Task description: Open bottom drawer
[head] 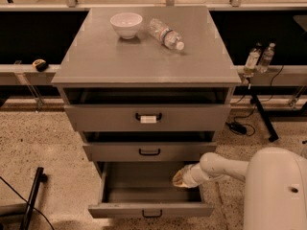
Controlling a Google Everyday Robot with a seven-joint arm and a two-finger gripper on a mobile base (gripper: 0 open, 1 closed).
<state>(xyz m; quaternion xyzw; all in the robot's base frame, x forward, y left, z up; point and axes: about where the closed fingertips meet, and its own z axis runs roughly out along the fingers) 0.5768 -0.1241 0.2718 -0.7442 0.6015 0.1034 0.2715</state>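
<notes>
The bottom drawer [150, 210] is a plain grey drawer with a small black loop handle [152, 214]. It stands pulled far out and its inside looks empty. My gripper [179, 178] hangs over the drawer's right inner side, at the end of my white arm [225, 166] that reaches in from the lower right. Above it are the middle drawer [149, 152] and the top drawer [147, 117] with a white label at its handle, both slightly out.
A white bowl [126, 24] and a lying plastic bottle [165, 33] are on the cabinet top [144, 61]. Two small bottles [259, 57] stand on a ledge to the right. Cables and a black stand leg [261, 116] lie on the floor right.
</notes>
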